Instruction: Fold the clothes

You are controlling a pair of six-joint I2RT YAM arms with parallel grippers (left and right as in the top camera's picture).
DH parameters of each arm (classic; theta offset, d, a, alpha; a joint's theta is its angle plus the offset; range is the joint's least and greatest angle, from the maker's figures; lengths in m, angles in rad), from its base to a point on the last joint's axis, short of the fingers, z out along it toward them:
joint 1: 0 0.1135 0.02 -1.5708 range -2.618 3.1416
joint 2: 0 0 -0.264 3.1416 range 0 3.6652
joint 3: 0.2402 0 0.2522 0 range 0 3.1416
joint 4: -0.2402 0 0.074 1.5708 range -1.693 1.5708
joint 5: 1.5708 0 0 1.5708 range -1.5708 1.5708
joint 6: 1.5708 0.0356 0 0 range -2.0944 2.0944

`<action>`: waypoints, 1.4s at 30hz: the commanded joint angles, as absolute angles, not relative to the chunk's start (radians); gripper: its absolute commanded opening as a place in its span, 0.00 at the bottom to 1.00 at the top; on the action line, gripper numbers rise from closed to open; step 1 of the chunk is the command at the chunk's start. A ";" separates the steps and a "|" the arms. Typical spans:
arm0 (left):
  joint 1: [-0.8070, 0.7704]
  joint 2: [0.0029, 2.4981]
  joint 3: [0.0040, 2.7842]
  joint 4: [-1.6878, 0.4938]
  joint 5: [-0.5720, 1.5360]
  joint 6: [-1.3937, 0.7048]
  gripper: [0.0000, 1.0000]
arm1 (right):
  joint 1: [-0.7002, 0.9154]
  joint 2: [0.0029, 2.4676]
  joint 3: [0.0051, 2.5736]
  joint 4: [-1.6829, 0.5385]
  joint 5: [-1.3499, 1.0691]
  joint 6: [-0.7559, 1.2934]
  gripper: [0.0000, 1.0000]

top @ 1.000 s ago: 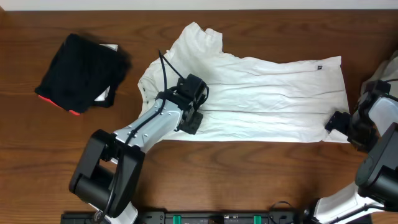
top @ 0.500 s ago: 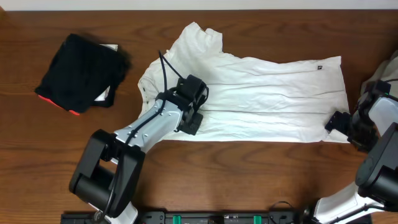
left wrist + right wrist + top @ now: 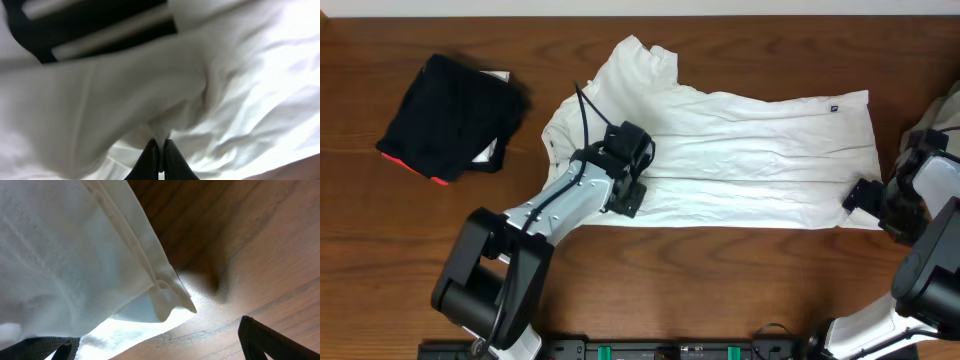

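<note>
we're early. left gripper [image 3: 161, 154] pinched shut on white t-shirt [image 3: 750, 150] fabric at its near edge, mid-table. shirt lies long, prob. one lengthwise fold done, cross folds left. right gripper [image 3: 865, 194] wide open by hem corner, holding nothing.

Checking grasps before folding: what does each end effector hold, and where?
Left end effector pinches a bunched fold of the white T-shirt near its robot-side edge. Right end effector is open by the hem corner, holding nothing.
</note>
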State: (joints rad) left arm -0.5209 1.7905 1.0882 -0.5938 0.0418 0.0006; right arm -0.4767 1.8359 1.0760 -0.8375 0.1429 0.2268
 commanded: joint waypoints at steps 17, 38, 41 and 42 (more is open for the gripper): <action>-0.522 1.786 1.158 -0.447 -0.125 0.007 0.06 | -0.464 1.916 1.017 -0.815 0.101 0.231 0.99; -0.522 1.842 1.136 -0.299 -0.125 0.007 0.10 | -0.464 1.916 1.017 -0.815 0.101 0.231 0.99; -0.522 1.870 1.136 -0.278 -0.125 0.007 0.10 | -0.464 1.916 1.017 -0.815 0.101 0.231 0.99; -0.522 1.880 1.136 -0.270 -0.125 0.007 0.10 | -0.464 1.916 1.017 -0.815 0.101 0.231 0.99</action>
